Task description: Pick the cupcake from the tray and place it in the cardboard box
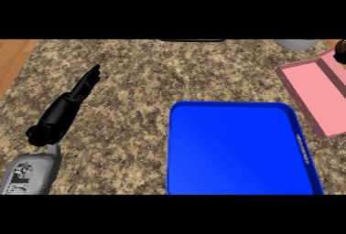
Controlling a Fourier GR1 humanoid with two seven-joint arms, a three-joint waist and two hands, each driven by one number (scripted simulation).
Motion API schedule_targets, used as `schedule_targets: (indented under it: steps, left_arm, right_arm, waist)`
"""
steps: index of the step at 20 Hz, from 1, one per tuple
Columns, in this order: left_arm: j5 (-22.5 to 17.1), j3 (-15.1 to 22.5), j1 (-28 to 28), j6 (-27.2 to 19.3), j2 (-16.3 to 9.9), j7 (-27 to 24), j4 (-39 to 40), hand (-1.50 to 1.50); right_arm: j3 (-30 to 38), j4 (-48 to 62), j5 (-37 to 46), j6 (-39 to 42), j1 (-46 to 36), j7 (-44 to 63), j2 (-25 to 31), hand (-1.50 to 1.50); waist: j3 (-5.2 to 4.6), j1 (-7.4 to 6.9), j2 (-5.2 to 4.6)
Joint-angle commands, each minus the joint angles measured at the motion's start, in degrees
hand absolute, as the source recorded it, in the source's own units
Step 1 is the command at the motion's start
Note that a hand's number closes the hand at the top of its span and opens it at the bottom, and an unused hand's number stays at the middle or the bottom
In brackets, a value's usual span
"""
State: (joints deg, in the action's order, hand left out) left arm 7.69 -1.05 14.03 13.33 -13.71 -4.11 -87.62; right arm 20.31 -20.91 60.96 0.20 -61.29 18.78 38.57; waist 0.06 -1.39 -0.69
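One left hand (78, 93), fingers straight and together, well left of blue tray (236, 151) and pink box (312, 96).

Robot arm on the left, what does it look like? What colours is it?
The left hand is black and slim, tapering to a point. Behind it comes a thick black wrist section, rounded like a tube. The forearm is light grey and smooth, with small dark markings on its side. No cables show.

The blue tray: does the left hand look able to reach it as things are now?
Probably yes. The left hand rests open on the counter, left of the blue tray, and only bare counter lies between them. No cupcake shows on the tray in the head view.
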Motion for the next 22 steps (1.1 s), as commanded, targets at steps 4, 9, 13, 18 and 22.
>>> schedule_targets:
  steps: [4, 9, 13, 18, 22]
  left_arm:
    - [1.29, -0.23, -0.88, -0.7, 0.21, -3.24, 1.58, 0.0]
    - [0.41, -0.72, 0.21, 1.21, -0.66, -2.79, 1.98, 0.0]
    - [1.1, -0.69, 1.88, -0.29, 0.34, 0.33, 2.45, 0.0]
    - [-0.44, -0.98, -0.49, 0.83, 0.08, 0.27, 0.05, 0.0]
    - [-1.1, -2.16, 0.62, 1.41, -1.0, 1.07, -0.31, 0.0]
  right_arm:
    - [1.35, 6.89, -1.85, 10.86, 3.15, -4.86, 5.74, 1.5]
    - [2.57, 6.63, -4.7, 12.93, 3.77, -15.71, 4.53, -1.5]
    - [7.71, 4.17, -9.99, 5.45, 6.11, -23.85, 4.06, -1.5]
    - [24.1, 1.32, -25.73, -1.52, 0.79, -25.26, 3.71, -1.5]
    - [32.06, 1.88, -33.09, -4.95, 2.21, -24.92, 4.25, -1.5]
  waist:
    - [-0.02, 0.4, 0.14]
    - [0.02, 0.14, 0.13]
    - [0.11, 0.64, 0.1]
    - [0.35, 0.92, 0.68]
    - [0.18, 0.83, 0.38]
